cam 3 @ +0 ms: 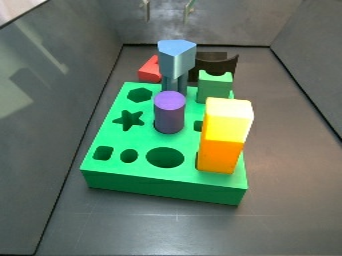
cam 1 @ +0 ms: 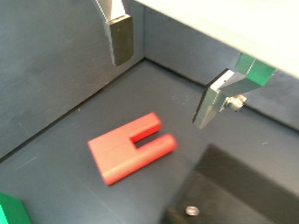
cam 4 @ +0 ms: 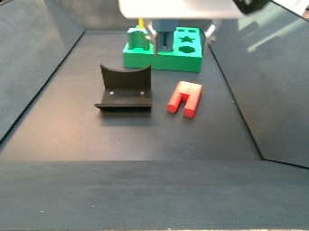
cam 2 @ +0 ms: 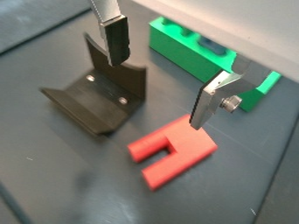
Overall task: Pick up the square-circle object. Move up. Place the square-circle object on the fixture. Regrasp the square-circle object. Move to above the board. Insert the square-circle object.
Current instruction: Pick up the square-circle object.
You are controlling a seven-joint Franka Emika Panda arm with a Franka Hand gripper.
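fixture [cam 4: 123, 88] | square-circle object [cam 4: 186, 97] on floor | tool [cam 2: 158, 79] wide apart, empty, above

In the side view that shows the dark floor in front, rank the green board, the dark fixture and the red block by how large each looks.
1. The fixture and the board look about alike; the board lies farther back, so I leave them unranked.
2. The square-circle object looks smallest.
The gripper hangs over the square-circle object, jaws open.

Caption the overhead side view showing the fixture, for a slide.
Open gripper hovering over the red square-circle object, which lies flat on the floor beside the fixture.
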